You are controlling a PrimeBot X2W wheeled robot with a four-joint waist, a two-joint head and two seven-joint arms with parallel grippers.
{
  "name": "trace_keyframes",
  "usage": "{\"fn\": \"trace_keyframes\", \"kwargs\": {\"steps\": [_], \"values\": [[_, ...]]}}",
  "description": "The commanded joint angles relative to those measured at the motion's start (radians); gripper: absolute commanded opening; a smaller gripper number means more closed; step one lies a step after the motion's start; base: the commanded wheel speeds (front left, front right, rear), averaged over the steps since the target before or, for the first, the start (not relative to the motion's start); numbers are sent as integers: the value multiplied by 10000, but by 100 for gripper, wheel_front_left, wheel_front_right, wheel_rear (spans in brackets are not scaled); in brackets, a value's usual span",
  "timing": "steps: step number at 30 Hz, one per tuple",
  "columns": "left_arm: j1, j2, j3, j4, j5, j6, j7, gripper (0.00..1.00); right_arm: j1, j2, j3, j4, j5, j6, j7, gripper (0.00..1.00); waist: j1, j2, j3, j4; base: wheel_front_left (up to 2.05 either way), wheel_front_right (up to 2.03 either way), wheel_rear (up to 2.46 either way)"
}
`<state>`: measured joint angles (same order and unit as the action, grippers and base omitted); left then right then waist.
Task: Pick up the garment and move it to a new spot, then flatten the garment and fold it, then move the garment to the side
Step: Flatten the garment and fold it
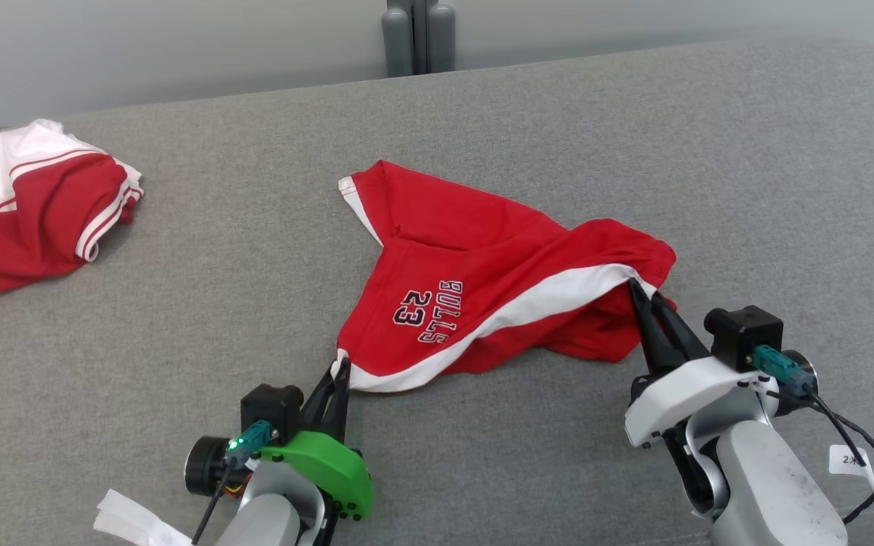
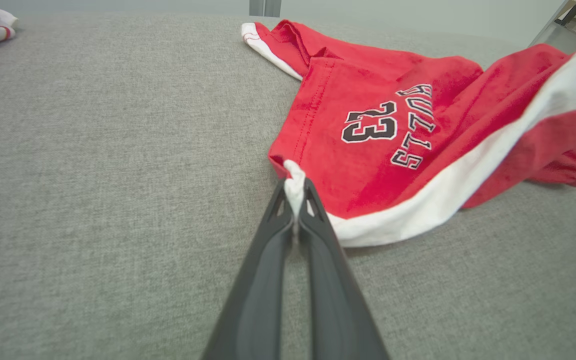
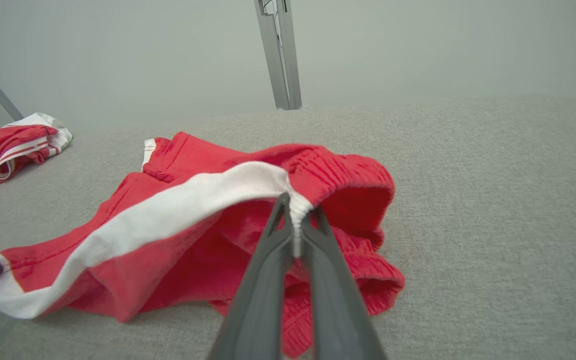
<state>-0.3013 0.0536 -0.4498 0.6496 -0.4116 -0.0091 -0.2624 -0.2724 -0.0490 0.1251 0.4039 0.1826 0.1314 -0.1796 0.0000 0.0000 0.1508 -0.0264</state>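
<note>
While left gripper [image 1: 340,367] and right gripper [image 1: 637,288] pinch garment [image 1: 482,254], grey surface [image 1: 255,220] (sofa, perhaps) meets pale wall [image 1: 179,45].

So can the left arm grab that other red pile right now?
Probably not yet: the left end effector is shut on the red shorts, and the other pile lies well off to its left.

Two garments [image 1: 482,280] [image 1: 35,216], two pincers [image 1: 340,369] [image 1: 640,290]

garment [image 1: 482,273] on couch [image 1: 710,152], second garment [image 1: 35,220] left
</note>
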Motion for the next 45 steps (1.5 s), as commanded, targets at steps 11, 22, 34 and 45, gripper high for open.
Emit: {"fn": "trace_keyframes", "kwargs": {"steps": [11,22,34,45], "values": [[412,95,1017,-2792,284,-70,-33,0,256,-163,-608,-1375,-429,-14,-456,0,0,0,-595,-86,0,0,0],[1054,171,1867,-8016,402,-83,-5,0,1151,-260,-677,-6409,-502,-14,-202,0,0,0,-1560,-463,0,0,0],[308,913,2207,-11312,753,307,1630,0,1601,-403,-406,-10111,-539,-14,1191,0,0,0,-1001,-592,0,0,0],[-4874,978,3105,-6481,-784,-366,3011,0,-4365,-764,203,-4066,440,-12,950,0,0,0,1753,-580,0,0,0]]}}
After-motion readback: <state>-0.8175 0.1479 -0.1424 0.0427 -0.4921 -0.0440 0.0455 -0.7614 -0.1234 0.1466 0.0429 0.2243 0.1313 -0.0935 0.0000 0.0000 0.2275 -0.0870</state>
